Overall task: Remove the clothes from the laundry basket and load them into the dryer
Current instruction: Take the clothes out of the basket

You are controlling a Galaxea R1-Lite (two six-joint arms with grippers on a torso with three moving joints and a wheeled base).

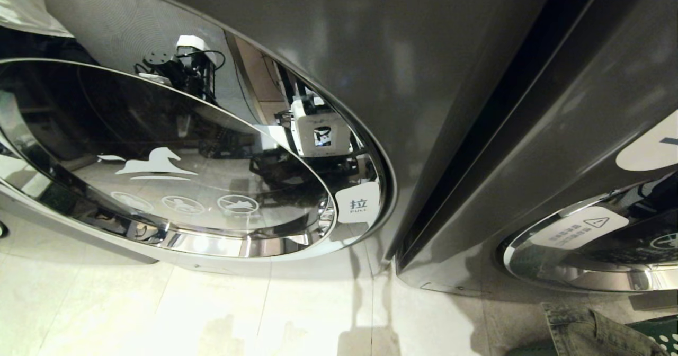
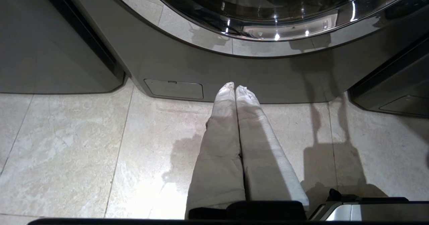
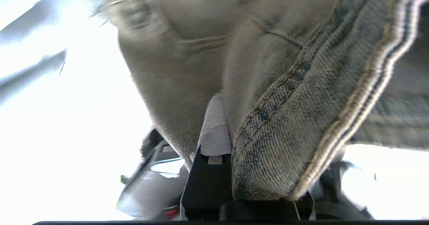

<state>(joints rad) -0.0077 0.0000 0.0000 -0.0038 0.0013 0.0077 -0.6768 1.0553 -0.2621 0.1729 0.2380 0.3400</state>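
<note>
Between the right gripper's closed fingers, a faded blue denim garment hangs heavy and limp; its thick seam offers firm hold.

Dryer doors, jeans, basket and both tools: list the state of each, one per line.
Left dryer door: closed.
Right dryer door: closed as far as visible, partly out of frame.
Jeans: clamped and lifted by the right tool.
Laundry basket: on the floor, only a corner visible.
Right tool: shut on the jeans.
Left tool: shut, empty, above the floor.
</note>
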